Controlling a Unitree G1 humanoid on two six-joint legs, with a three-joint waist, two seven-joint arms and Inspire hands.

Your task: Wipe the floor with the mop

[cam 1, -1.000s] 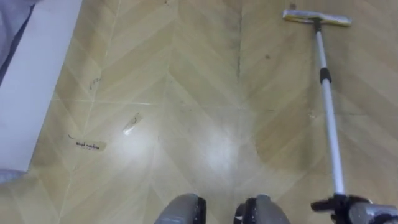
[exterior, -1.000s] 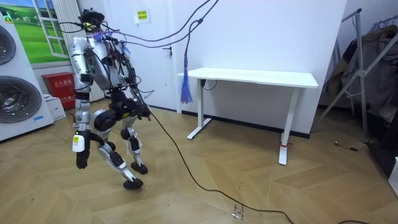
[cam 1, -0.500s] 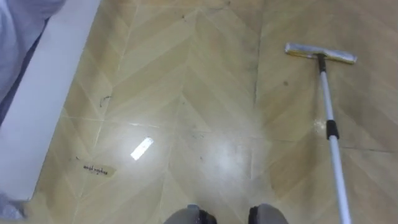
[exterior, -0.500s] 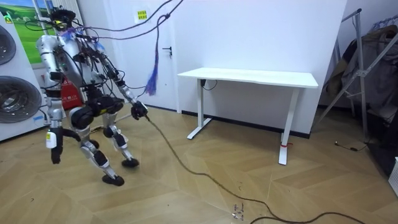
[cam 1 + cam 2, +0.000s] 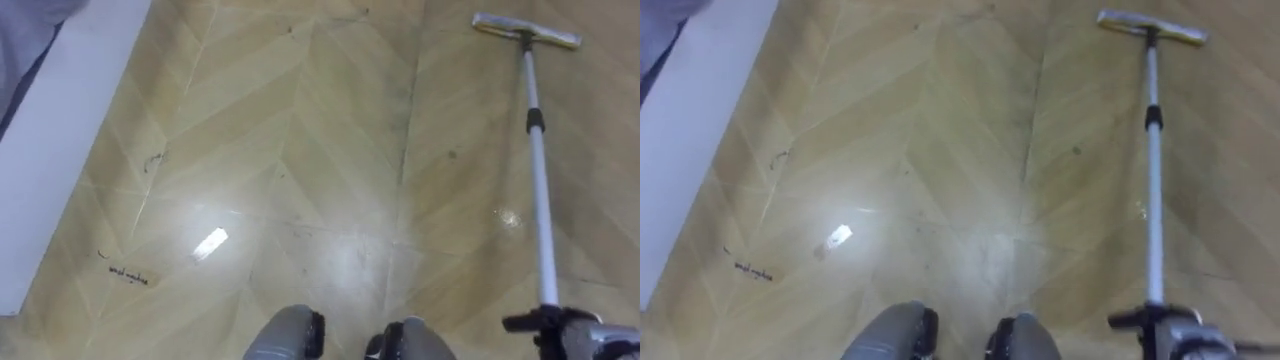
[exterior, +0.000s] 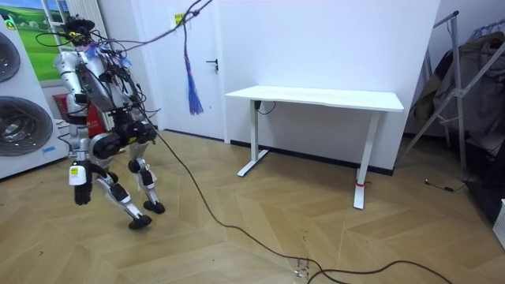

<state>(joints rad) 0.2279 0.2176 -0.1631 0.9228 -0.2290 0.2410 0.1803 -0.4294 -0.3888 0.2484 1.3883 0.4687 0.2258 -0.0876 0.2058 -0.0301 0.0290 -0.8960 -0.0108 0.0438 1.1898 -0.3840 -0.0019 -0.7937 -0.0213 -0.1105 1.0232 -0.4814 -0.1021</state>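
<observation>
Eye views, looking down on a herringbone wood floor (image 5: 330,150).

- Mop (image 5: 538,190) on right side of frame.
- Mop head (image 5: 525,31) in upper right corner, lying flat on the floor and set crosswise to the pole.
- Pale pole (image 5: 541,230) runs from the head almost straight down the frame to the lower right corner. Dark collar sits on it a short way below the head.
- Right hand (image 5: 556,326) at lower right edge. Dark fingers closed round the near end of the pole, grey wrist leading off to the right.
- White flat panel (image 5: 60,140) along left edge, slanting from upper left to lower left.
- Bright patch (image 5: 210,243) on the floor, lower left of centre.
- Small dark scribble mark (image 5: 124,273) just down-left of the bright patch.

Room view.

- Stands at the room view's left on the wood floor, near the stacked washing machines (image 6: 20,118) and well apart from the white desk (image 6: 316,98) at centre.
- Knees bent, feet apart, torso leaning forward.
- Low-hanging hand (image 6: 80,194) at the room view's left of the body. Cannot tell which side it belongs to, nor how its fingers stand.
- Clothes rack (image 6: 461,87) at right edge.
</observation>
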